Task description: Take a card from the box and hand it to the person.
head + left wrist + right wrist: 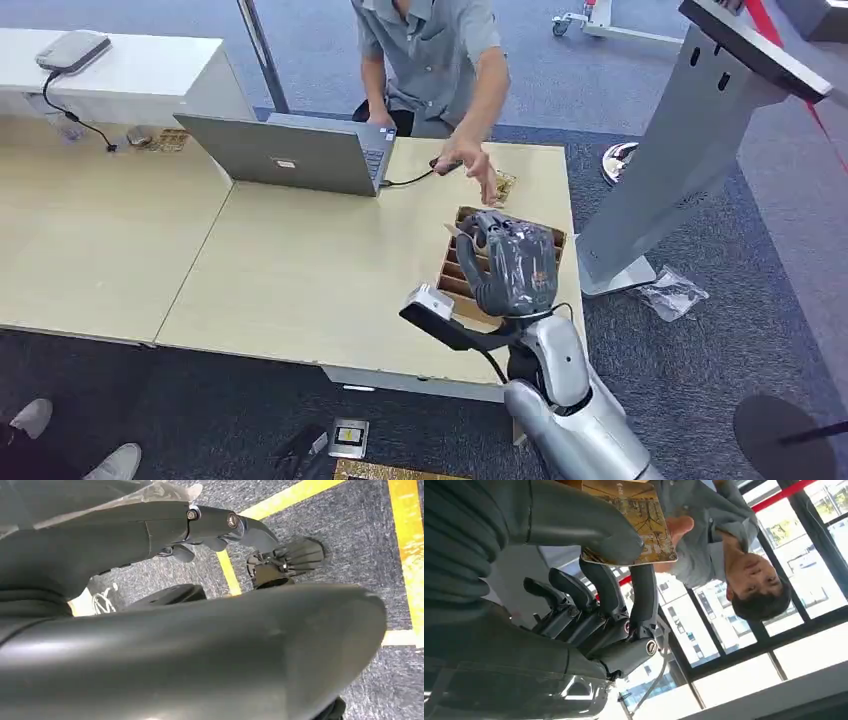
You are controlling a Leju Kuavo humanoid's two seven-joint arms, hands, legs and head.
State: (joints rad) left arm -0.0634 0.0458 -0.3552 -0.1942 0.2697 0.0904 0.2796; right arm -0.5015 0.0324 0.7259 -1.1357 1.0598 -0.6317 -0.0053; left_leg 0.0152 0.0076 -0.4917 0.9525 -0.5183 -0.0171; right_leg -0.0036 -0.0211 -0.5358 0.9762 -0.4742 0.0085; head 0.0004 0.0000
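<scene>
My right hand (pixel 515 265) is raised over the brown cardboard box (pixel 453 278) near the table's right edge. In the right wrist view, that hand (pixel 599 595) pinches a gold patterned card (pixel 634 520) between the thumb and a finger, with the other fingers spread. The person in a grey shirt stands across the table, their hand (pixel 478 165) stretched toward the box. Their palm (pixel 680 527) is just behind the card, and I cannot tell if it touches it. My left hand (pixel 210 522) hangs over the carpet, fingers stretched out, holding nothing.
An open grey laptop (pixel 290 150) sits on the wooden table (pixel 300 270) with a cable running to the person's side. Another gold card (pixel 503 185) lies beyond the box. A tall grey stand (pixel 680 150) is on the carpet to the right.
</scene>
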